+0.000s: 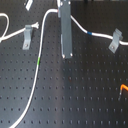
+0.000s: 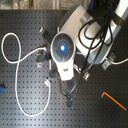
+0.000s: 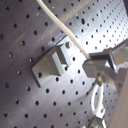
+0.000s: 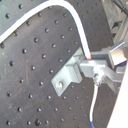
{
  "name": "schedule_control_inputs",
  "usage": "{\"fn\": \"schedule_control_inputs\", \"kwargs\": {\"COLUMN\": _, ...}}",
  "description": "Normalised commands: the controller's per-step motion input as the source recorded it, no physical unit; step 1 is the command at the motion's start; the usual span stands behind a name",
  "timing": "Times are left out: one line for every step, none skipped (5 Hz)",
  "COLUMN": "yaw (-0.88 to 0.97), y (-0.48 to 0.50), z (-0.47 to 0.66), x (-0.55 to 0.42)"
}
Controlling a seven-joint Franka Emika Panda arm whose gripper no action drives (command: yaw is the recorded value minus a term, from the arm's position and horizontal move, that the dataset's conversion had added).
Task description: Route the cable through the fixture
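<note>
- Gripper [image 4: 102,67]: narrowed onto the cable [image 4: 75,22], just beside the grey fixture [image 4: 70,75].
- Fixture: keep the cord low and taut to seat it.
- Beyond the fixture: cable trails across the black breadboard [image 1: 75,95].

I see a matt black perforated metal board [image 1: 75,95] under everything. The long thin white cable [image 1: 36,75] looks smooth and slightly glossy, like plastic sheathing. The small grey angular fixture block [image 3: 50,62] reads as dull brushed metal, and the gripper's silver fingers [image 4: 107,62] shine brighter.
</note>
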Motion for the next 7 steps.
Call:
{"fn": "schedule_control_inputs", "kwargs": {"yaw": 0.08, "y": -0.257, "z": 0.0, "x": -0.097}}
{"fn": "schedule_control_inputs", "kwargs": {"yaw": 0.0, "y": -0.023, "z": 0.02, "x": 0.003}}
{"fn": "schedule_control_inputs", "kwargs": {"yaw": 0.0, "y": 0.003, "z": 0.34, "x": 0.006}}
{"fn": "schedule_control_inputs", "kwargs": {"yaw": 0.0, "y": 0.002, "z": 0.34, "x": 0.006}}
{"fn": "schedule_control_inputs", "kwargs": {"yaw": 0.0, "y": 0.002, "z": 0.21, "x": 0.005}}
{"fn": "schedule_control_inputs", "kwargs": {"yaw": 0.0, "y": -0.016, "z": 0.1, "x": 0.004}}
{"fn": "schedule_control_inputs", "kwargs": {"yaw": 0.04, "y": -0.073, "z": 0.09, "x": -0.08}}
